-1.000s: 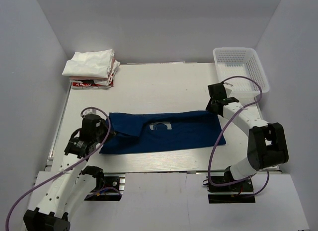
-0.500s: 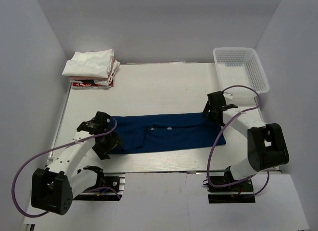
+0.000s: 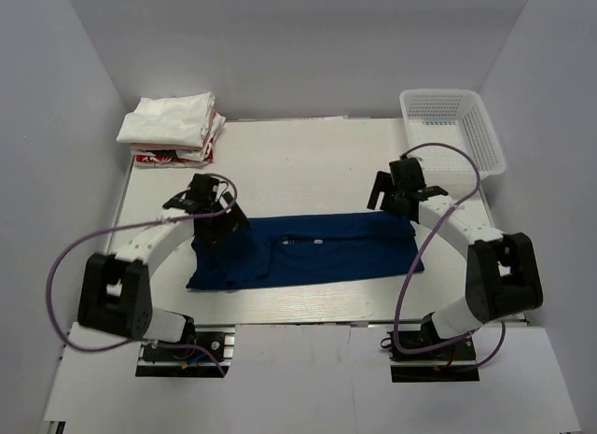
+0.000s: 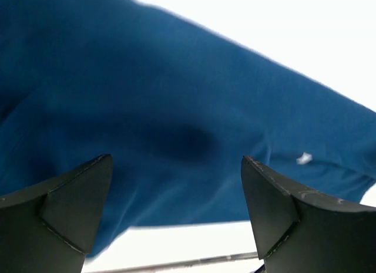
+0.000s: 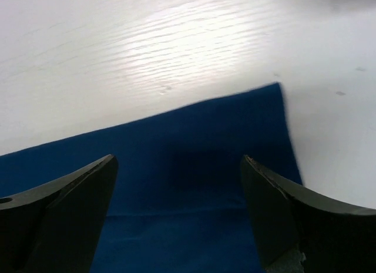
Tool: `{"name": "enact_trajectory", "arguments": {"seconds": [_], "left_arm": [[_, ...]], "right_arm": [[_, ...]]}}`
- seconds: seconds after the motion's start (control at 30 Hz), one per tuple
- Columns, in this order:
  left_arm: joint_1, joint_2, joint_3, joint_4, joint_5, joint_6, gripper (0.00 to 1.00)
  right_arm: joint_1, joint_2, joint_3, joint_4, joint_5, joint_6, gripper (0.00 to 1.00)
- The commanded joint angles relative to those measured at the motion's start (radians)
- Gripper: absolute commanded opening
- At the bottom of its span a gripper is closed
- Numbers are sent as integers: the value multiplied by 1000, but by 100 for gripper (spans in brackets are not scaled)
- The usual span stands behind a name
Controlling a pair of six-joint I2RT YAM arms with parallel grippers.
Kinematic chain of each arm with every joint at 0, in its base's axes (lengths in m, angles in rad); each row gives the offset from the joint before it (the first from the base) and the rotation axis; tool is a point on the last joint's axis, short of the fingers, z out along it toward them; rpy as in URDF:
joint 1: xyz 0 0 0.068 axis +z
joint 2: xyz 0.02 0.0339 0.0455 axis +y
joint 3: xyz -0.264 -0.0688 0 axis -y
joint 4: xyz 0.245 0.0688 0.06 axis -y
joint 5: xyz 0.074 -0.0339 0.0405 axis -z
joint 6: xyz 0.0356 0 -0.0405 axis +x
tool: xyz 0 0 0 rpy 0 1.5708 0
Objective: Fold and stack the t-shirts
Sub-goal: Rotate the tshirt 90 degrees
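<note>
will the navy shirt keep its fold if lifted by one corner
Probably not: the navy t-shirt lies in a flat folded strip, so it would likely drape and unfold. It looks thin and light; pushed across the table, it may bunch.

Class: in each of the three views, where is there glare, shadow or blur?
Right wrist view: bright glare streaks the white table top, and a dark shadow patch sits on the large navy blue cloth t-shirt. Left wrist view: the shirt's far edge is soft and blurred, the table beyond it washed out white. Top view: evenly lit and sharp.
</note>
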Motion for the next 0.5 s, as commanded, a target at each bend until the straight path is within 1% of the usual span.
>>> {"name": "enact_trajectory", "arguments": {"seconds": [0.0,0.07,0.1,0.13,0.17,0.2,0.23,0.27,0.3,0.33,0.37,0.4,0.43,0.47], "left_arm": [[-1,171,47,144,90,53,100],[-1,255,73,169,90,68,100],[-1,298,99,178,90,68,100],[-1,394,122,178,60,80,100],[-1,446,151,169,38,81,100],[-1,498,230,160,38,105,100],[-1,552,276,147,38,114,100],[-1,653,318,138,25,114,100],[-1,704,409,138,24,128,100],[-1,756,462,138,41,137,100],[-1,811,520,138,41,137,100],[-1,933,662,138,52,154,100],[-1,1003,753,129,52,169,100],[-1,1077,859,104,85,182,100]], "right_arm": [[8,83,41,57,-143,-28,90],[8,131,27,57,-171,-2,90],[7,143,-5,60,-174,24,90],[14,148,-17,63,-174,33,90],[17,151,-28,68,-183,53,90],[19,145,-83,66,-212,62,90],[25,140,-104,78,-220,67,90],[36,134,-147,94,-228,82,90],[37,107,-170,98,-238,84,90],[62,97,-227,98,-286,84,90],[71,79,-244,95,-310,75,90],[82,65,-261,92,-323,75,90],[129,54,-296,88,-368,67,90],[148,47,-304,57,-384,67,90]]}}
